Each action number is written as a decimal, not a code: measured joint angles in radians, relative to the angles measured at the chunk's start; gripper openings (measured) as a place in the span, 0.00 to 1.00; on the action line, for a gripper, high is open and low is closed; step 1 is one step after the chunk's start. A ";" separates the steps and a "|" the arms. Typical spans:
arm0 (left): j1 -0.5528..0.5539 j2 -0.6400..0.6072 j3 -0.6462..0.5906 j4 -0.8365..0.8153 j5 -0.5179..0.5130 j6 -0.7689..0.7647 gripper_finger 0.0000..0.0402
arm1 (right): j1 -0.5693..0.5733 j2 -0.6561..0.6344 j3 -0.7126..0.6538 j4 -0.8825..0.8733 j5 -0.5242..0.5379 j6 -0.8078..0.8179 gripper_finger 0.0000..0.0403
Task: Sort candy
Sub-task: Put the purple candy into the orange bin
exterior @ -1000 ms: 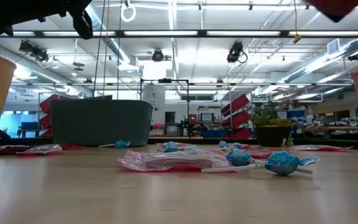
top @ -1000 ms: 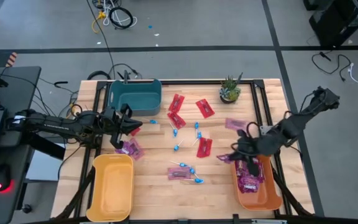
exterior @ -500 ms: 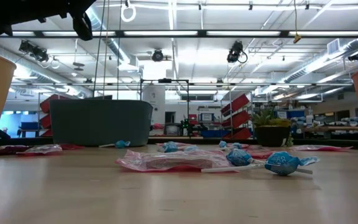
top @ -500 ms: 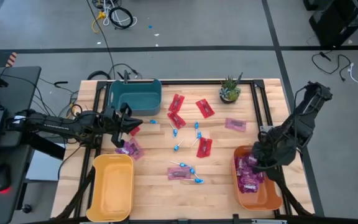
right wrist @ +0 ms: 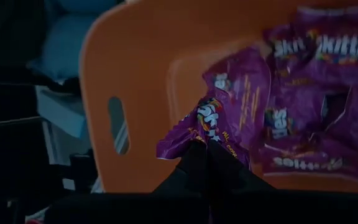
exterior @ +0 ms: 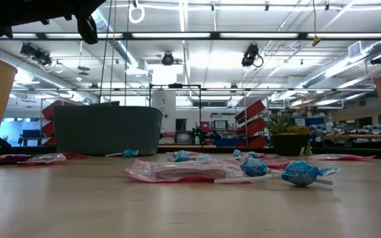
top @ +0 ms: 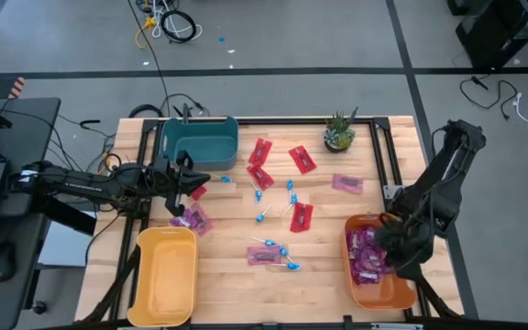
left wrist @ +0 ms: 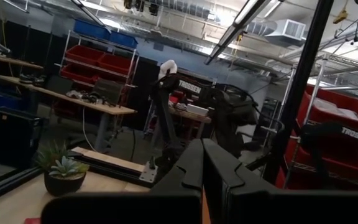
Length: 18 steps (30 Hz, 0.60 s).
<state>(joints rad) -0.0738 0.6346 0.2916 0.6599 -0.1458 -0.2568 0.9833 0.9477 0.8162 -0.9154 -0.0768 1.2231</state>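
Now, orange bin (top: 400, 291) w/ purple packets (top: 366, 257)

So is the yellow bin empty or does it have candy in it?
Empty. In the high view the yellow bin shows only bare floor, while the orange bin holds a pile of purple packets.

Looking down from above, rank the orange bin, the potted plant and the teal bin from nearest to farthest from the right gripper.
1. Orange plastic bin: directly beneath the right gripper, shut on a purple packet.
2. Small potted green plant: at the table's far edge.
3. Teal plastic bin: far-left corner, near the left arm.
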 joint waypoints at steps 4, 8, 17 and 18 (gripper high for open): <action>0.000 0.000 0.000 0.000 -0.001 0.019 0.00 | 0.000 0.056 0.000 0.010 -0.016 0.091 0.00; 0.000 0.000 0.000 0.000 -0.001 0.020 0.00 | 0.000 0.117 0.000 0.058 -0.071 0.113 0.00; 0.000 0.000 0.000 -0.001 -0.001 0.021 0.00 | 0.000 0.250 0.001 0.194 -0.186 0.139 0.00; 0.000 0.000 0.000 -0.001 -0.002 0.021 0.00 | 0.000 0.261 0.001 0.198 -0.203 0.144 0.00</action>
<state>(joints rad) -0.0738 0.6346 0.2916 0.6590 -0.1474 -0.2359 0.9829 1.2085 0.8169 -0.7175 -0.2794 1.3667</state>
